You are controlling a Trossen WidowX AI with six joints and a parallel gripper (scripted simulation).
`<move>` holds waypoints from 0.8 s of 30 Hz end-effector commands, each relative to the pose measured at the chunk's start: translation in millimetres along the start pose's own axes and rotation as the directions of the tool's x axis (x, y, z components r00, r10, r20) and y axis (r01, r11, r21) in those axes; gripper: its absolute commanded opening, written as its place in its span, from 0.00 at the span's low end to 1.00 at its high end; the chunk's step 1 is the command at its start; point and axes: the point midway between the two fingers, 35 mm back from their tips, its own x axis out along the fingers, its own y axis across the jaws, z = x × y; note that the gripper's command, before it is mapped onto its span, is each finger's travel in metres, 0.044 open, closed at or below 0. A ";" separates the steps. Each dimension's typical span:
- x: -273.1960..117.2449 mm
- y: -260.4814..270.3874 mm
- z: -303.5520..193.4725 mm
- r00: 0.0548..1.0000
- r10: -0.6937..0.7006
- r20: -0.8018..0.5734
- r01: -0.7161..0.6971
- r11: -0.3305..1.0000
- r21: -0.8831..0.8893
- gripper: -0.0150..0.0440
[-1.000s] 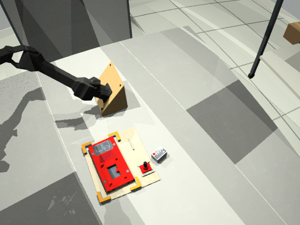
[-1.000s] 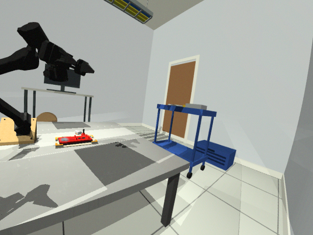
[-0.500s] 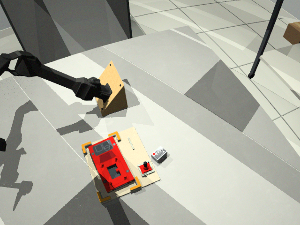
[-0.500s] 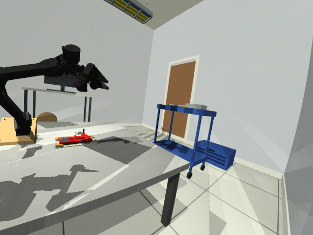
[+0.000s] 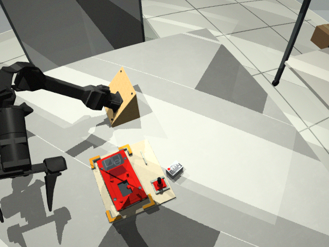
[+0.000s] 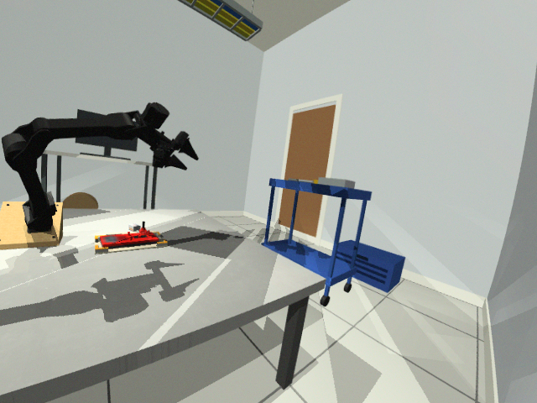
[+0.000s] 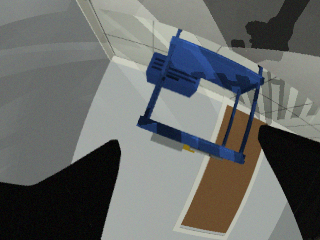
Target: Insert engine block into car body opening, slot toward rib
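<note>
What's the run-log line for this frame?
gripper: open, empty, high above table | engine block: on table beside board, not picked | car body: on board, opening unfilled | stage: pre-grasp

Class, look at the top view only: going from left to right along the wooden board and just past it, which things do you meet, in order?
Red car body → thin pale pin → black-knobbed part on its red-and-grey stand → small grey-and-white engine block, lying off the board.

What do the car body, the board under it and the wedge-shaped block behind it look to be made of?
Car body: glossy red, probably plastic. Board: pale, matte, flat, like plywood, with orange corner brackets. Wedge block: tan, matte, wood-like, dark holes in its face.
</note>
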 end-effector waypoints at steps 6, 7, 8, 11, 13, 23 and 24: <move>23.8 -95.3 -21.1 0.973 -0.225 0.053 0.231 0.946 -0.228 1.00; 25.1 -105.2 -22.5 0.967 -0.247 0.061 0.254 0.934 -0.249 1.00; 26.2 -115.1 -23.7 0.961 -0.268 0.071 0.277 0.922 -0.271 1.00; 27.9 -137.7 -24.3 0.944 -0.314 0.098 0.329 0.880 -0.342 1.00; 28.4 -151.9 -24.3 0.932 -0.342 0.117 0.360 0.850 -0.385 1.00; 25.7 -222.4 -22.0 0.857 -0.464 0.224 0.505 0.676 -0.537 1.00; 24.6 -231.8 -21.3 0.845 -0.477 0.240 0.523 0.650 -0.551 1.00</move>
